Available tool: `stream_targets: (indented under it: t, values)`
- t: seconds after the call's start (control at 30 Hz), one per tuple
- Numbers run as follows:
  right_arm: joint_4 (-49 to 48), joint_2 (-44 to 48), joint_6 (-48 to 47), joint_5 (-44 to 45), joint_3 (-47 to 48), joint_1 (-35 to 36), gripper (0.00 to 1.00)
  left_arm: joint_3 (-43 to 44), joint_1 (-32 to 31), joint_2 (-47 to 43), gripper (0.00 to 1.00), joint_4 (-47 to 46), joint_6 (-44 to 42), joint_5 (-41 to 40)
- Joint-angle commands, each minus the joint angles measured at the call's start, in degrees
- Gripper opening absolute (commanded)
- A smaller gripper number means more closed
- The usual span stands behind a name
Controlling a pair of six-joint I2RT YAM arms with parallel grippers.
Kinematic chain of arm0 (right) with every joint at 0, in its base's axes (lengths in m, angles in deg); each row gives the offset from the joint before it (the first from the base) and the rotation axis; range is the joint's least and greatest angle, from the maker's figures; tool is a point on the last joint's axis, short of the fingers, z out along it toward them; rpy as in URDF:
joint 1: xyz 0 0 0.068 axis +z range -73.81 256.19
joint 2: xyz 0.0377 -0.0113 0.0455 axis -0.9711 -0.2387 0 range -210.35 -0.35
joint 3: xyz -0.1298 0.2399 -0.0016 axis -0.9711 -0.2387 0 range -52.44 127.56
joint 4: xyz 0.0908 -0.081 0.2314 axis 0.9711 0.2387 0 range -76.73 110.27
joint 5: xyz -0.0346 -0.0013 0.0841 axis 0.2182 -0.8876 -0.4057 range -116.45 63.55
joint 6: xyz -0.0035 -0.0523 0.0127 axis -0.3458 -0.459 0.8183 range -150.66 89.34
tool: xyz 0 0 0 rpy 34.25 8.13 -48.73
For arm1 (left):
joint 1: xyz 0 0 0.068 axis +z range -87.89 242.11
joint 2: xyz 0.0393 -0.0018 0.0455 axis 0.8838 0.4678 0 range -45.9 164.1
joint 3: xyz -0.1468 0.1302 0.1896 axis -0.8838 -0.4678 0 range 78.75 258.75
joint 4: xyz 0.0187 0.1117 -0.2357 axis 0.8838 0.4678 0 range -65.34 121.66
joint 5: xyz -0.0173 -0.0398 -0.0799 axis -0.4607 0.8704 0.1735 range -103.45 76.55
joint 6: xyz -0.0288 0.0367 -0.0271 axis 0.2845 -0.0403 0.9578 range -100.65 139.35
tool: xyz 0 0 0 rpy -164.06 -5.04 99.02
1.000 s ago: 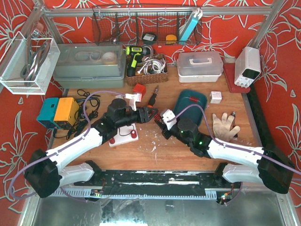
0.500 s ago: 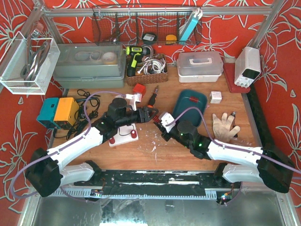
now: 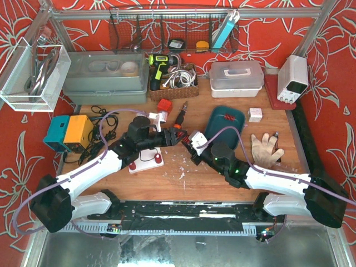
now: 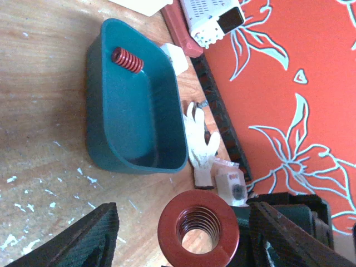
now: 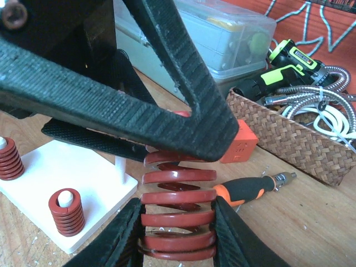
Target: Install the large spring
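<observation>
The large red spring [image 5: 177,208] hangs above the wood table, and my right gripper [image 5: 177,236] is shut on its lower coils. In the left wrist view the large spring [image 4: 198,227] shows end-on between the fingers of my left gripper [image 4: 183,231], which is open with a gap on each side. From above, both grippers meet at the large spring [image 3: 177,135]. The white base plate [image 5: 61,167] lies just to its left, carrying two small red springs [image 5: 67,211] on pegs and one bare peg [image 5: 119,167]. The left gripper's black fingers [image 5: 139,94] overlap the spring's top.
A teal tray [image 3: 225,123] holds a small red spring [image 3: 227,117]. An orange-handled screwdriver [image 3: 181,115], an orange block [image 3: 164,105] and a wicker basket [image 3: 173,83] lie behind the grippers. A glove [image 3: 266,149] is to the right, a blue-yellow box [image 3: 69,132] to the left.
My left gripper's fingers have spread away from the large spring. The right gripper keeps its hold on it. Both arms have barely shifted.
</observation>
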Motion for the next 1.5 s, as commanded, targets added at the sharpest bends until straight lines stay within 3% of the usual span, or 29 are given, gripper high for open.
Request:
stream_targets:
  t: [0.0,0.3,0.5,0.6,0.73,0.9,1.07,1.3,1.47]
  values:
    - [-3.78,0.5,-1.08,0.63,-0.24,0.37,0.0,-1.22,0.38,-1.03,0.64,-4.38,1.93,3.26]
    - [-3.82,0.11,-1.11,-0.09,-0.32,0.46,0.0,-2.43,0.49,-1.85,0.44,-6.36,3.58,4.92]
    - [-3.8,-0.69,-1.0,-0.5,-0.11,0.5,0.04,-3.35,0.49,-2.22,0.17,-8.47,4.41,7.02]
    - [-3.54,-1.01,-0.78,-0.21,0.02,0.55,0.12,-4.0,0.66,-2.68,0.07,-9.23,4.46,7.54]
    - [-0.53,-1.58,0.06,0.7,1.45,0.55,0.42,-5.45,1.24,-4.45,0.0,-9.41,3.71,4.65]
    - [2.07,-1.68,2.11,3.44,2.81,0.54,0.76,-6.59,2.07,-9.77,0.0,-3.99,-2.6,-7.05]
    - [1.65,-1.36,4.41,7.22,2.67,0.48,0.98,-8.84,2.07,-16.87,0.0,1.75,-11.26,-28.29]
    - [1.59,0.62,5.56,15.47,1.79,0.43,0.99,-13.37,2.12,-20.76,0.0,2.38,-18.69,-48.61]
    - [0.05,1.95,5.03,20.36,0.21,0.29,0.99,-14.87,2.12,-17.44,0.0,0.75,-18.99,-52.87]
